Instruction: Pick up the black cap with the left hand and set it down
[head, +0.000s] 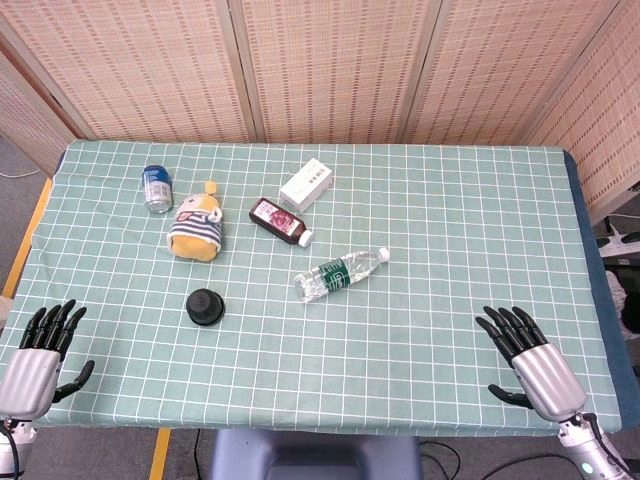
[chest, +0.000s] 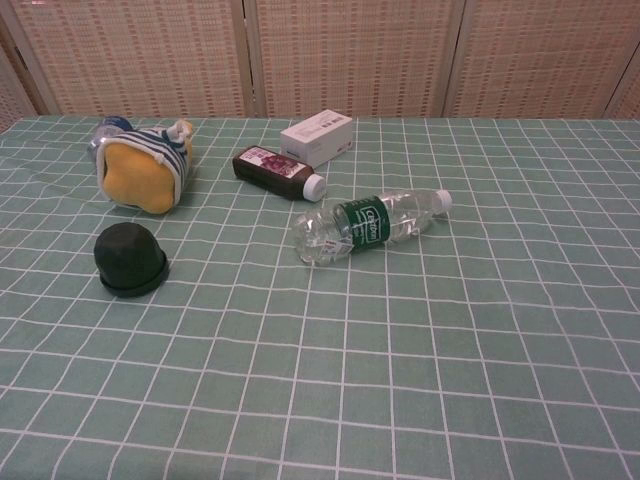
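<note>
Two robot hands are seen in the head view at the near corners of the worktop (head: 420, 330), and the black cap (head: 204, 306) lies far closer to the left robot hand (head: 40, 355) than to the right robot hand (head: 530, 365). From the left robot hand the cap is found forward and inward, toward the middle of the worktop, well apart from the fingertips. Both hands are released, fingers spread, nothing held. The cap is round and domed, resting upright on its rim, so no long axis is offered; an approach from above is judged suitable. A striped plush toy (head: 197, 226) lies just beyond the cap, and a clear water bottle (head: 340, 273) lies further inward.
</note>
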